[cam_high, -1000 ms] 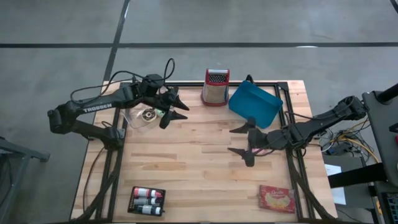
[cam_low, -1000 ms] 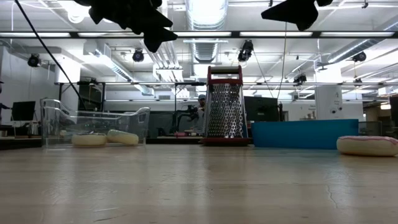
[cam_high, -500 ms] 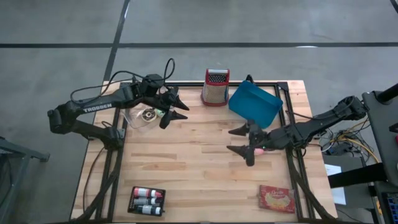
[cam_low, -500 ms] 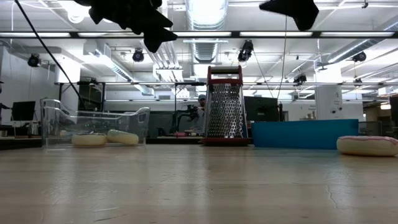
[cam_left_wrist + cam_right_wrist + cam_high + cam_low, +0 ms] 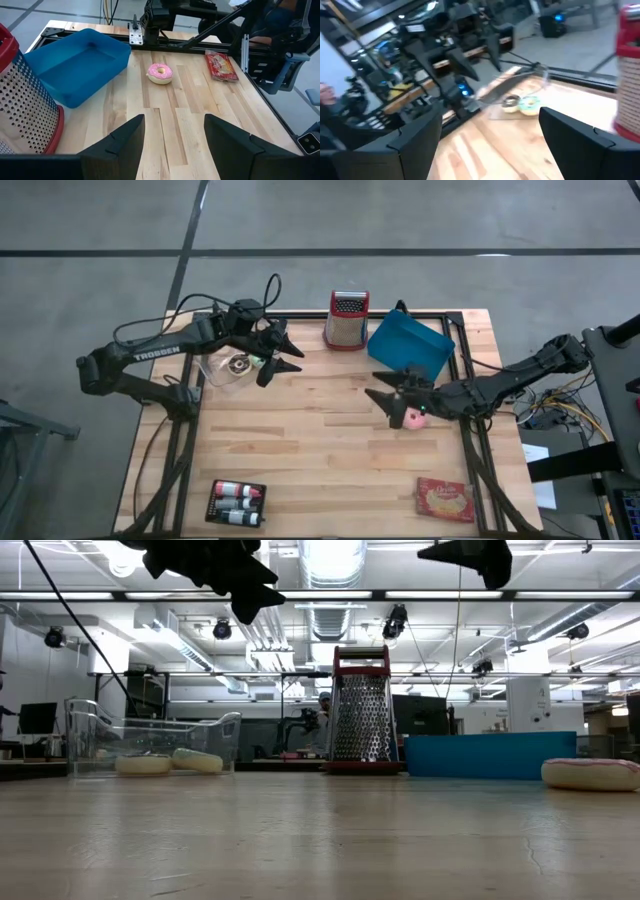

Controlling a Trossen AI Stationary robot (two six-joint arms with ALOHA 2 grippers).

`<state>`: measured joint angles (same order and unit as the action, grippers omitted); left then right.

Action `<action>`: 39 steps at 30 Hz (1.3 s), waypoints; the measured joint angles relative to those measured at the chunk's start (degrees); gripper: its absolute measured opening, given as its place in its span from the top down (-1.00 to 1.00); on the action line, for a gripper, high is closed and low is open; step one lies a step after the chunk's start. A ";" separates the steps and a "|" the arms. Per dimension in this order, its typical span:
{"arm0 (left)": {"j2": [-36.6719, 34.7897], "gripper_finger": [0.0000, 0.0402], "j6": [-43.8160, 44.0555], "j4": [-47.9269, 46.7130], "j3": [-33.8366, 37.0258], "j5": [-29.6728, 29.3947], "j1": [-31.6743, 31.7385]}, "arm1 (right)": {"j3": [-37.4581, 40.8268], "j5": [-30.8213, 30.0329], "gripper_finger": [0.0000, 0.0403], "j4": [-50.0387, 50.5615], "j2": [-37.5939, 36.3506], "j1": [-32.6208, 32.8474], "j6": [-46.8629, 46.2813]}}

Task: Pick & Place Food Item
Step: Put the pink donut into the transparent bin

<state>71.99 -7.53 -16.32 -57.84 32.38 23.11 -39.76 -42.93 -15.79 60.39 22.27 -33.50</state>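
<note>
Donut (image 5: 411,418), pink, on the table (image 5: 300,440) just under the right gripper (image 5: 388,387), whose jaws stand wide open and empty. Left gripper (image 5: 283,355): jaws spread, empty, beside the clear bin (image 5: 222,370) holding two more donuts.

Pink-frosted doughnut (image 5: 411,418), ring-shaped with a pale underside, lying flat on the wooden table (image 5: 300,440), toward its right side, near the blue tray (image 5: 410,348). Clear container (image 5: 222,370) at the table's left edge, holding two further doughnuts (image 5: 170,762), one lying flat, the other tilted beside it.
</note>
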 joint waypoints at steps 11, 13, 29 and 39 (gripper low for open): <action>0.00 -0.04 0.00 -0.02 0.00 0.00 0.00 | -10.54 -0.19 -0.62 43.88 3.82 -2.59 -33.50; 0.00 -0.04 0.00 -0.01 0.00 0.00 0.00 | -13.78 2.60 -0.62 54.29 5.45 -3.12 -42.59; 0.00 -0.04 0.00 -0.02 0.00 -0.05 -0.01 | -28.19 29.55 -0.62 98.75 17.17 -3.92 -80.42; 0.00 -0.04 0.02 -0.04 0.00 -0.12 -0.02 | -16.57 36.56 -0.62 95.01 13.53 -3.96 -84.53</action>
<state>71.99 -7.51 -16.36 -57.84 32.26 23.09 -56.33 -6.37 79.22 73.92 18.30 -118.02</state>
